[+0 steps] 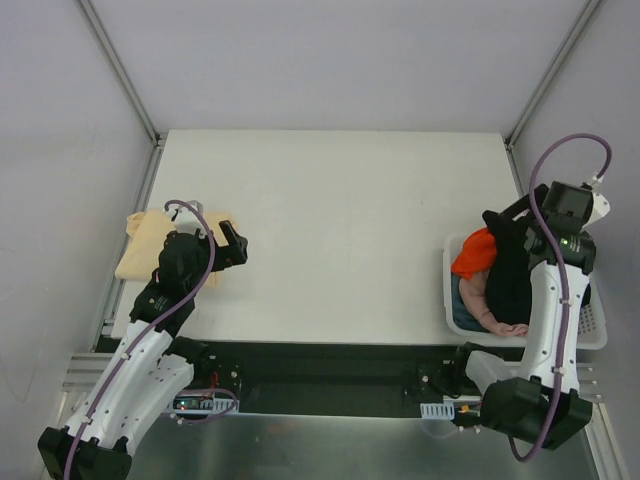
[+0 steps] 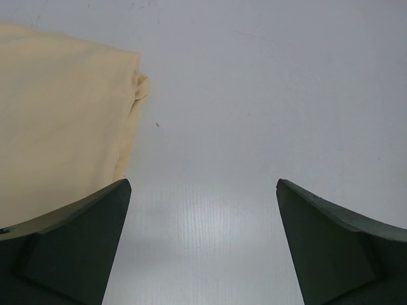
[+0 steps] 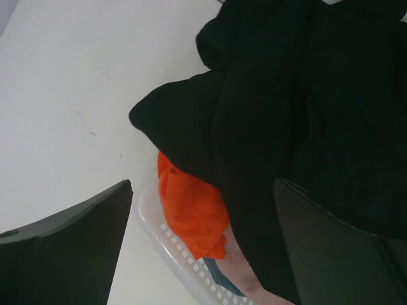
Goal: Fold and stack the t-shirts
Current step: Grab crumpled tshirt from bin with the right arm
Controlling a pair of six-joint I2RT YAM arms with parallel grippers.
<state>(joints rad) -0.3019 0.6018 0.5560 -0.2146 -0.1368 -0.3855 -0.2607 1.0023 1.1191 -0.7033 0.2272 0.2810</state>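
White plastic mesh makes up the single basket (image 1: 447,285), which sits at the right edge of the table (image 1: 340,220); it holds an orange shirt (image 1: 473,256) against its left wall, a pink shirt (image 1: 490,308) towards the near side, and a scrap of bluish cloth (image 1: 463,298) low down; a black shirt (image 1: 510,270) is heaped over them and spills past the rim. The right gripper (image 3: 202,183) hangs above that heap, its jaws spread wide and closed on nothing, with black cloth just beyond them. A tan shirt (image 1: 145,245) lies folded flat at the table's left edge; the left gripper (image 2: 203,184) is released and empty just beside the shirt's right border, over bare table. The broad middle and far half of the table are open. That counts five cloths, one basket and two grippers.
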